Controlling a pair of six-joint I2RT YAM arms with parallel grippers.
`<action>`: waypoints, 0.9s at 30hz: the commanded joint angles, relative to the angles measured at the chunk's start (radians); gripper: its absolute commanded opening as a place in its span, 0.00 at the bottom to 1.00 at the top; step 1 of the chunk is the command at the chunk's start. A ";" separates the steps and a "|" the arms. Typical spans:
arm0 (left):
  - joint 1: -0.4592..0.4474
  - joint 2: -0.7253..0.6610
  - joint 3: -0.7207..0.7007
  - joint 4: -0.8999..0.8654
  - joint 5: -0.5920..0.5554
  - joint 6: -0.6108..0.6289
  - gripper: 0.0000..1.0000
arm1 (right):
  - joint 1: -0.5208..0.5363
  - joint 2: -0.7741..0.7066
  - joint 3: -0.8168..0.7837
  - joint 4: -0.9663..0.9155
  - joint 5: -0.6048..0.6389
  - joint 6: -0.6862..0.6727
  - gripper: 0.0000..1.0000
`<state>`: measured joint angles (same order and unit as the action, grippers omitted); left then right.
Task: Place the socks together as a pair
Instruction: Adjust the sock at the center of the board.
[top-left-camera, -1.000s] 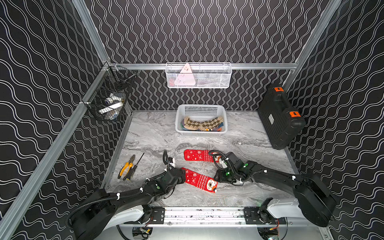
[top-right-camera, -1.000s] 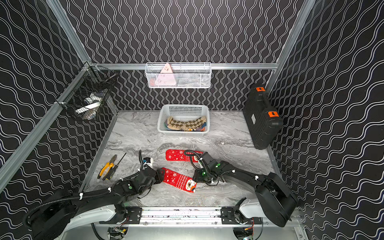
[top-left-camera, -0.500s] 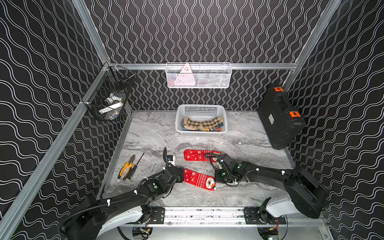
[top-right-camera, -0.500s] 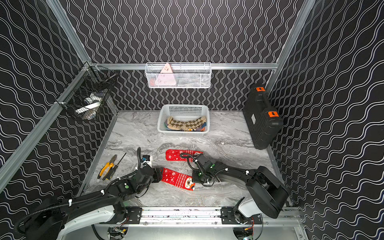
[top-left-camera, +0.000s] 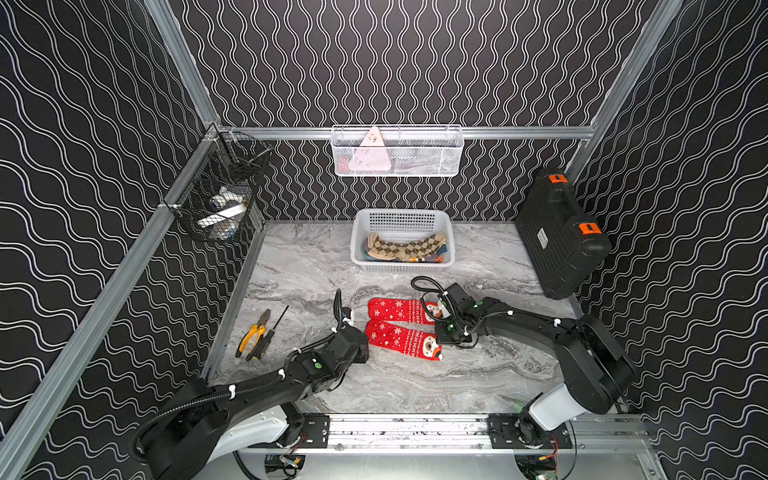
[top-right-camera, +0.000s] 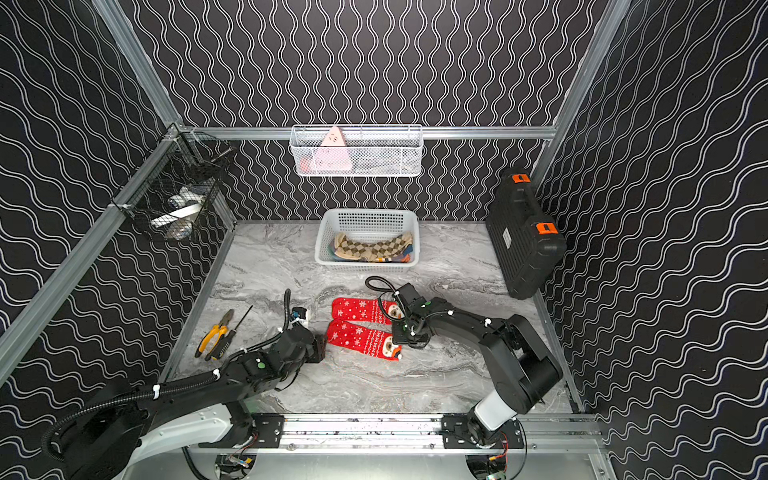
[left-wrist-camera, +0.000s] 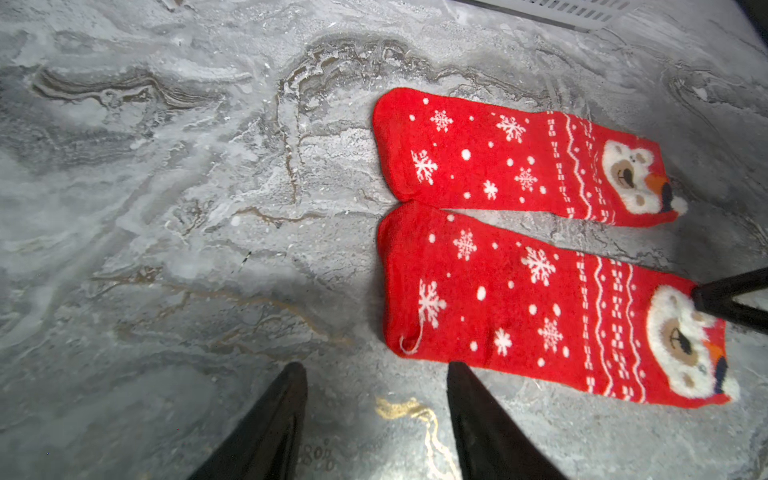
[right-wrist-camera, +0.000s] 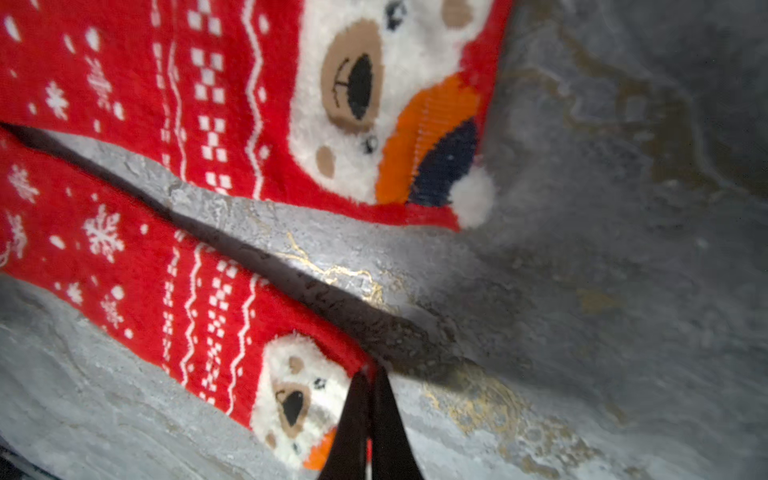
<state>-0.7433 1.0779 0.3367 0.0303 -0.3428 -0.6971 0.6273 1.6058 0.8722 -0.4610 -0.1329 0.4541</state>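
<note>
Left gripper (left-wrist-camera: 375, 368): your jaws stand apart, beside near sock (left-wrist-camera: 540, 307) cuff.
Right gripper (right-wrist-camera: 370, 374): clamped on that sock's toe edge.
Far sock (left-wrist-camera: 498, 158): alongside, cuffs touching.

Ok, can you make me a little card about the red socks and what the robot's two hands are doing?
Far sock: flat on the table
Near sock: flat beside it, cuffs touching, toes apart
Left gripper: open, empty, by near sock's cuff
Right gripper: shut, pinching near sock's toe
Basket: at the back, other socks inside
</note>
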 joint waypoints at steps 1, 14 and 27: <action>0.017 0.001 0.014 0.008 0.029 0.033 0.59 | 0.000 0.031 0.043 -0.054 -0.035 -0.057 0.00; 0.061 0.023 0.025 -0.002 0.098 0.062 0.59 | -0.033 0.107 0.148 -0.180 0.009 -0.117 0.00; 0.102 0.197 0.123 0.007 0.188 0.098 0.60 | -0.053 -0.190 -0.025 -0.086 0.093 0.029 0.56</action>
<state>-0.6434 1.2381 0.4366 0.0231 -0.1841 -0.6247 0.5735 1.4677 0.8917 -0.5915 -0.0326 0.4118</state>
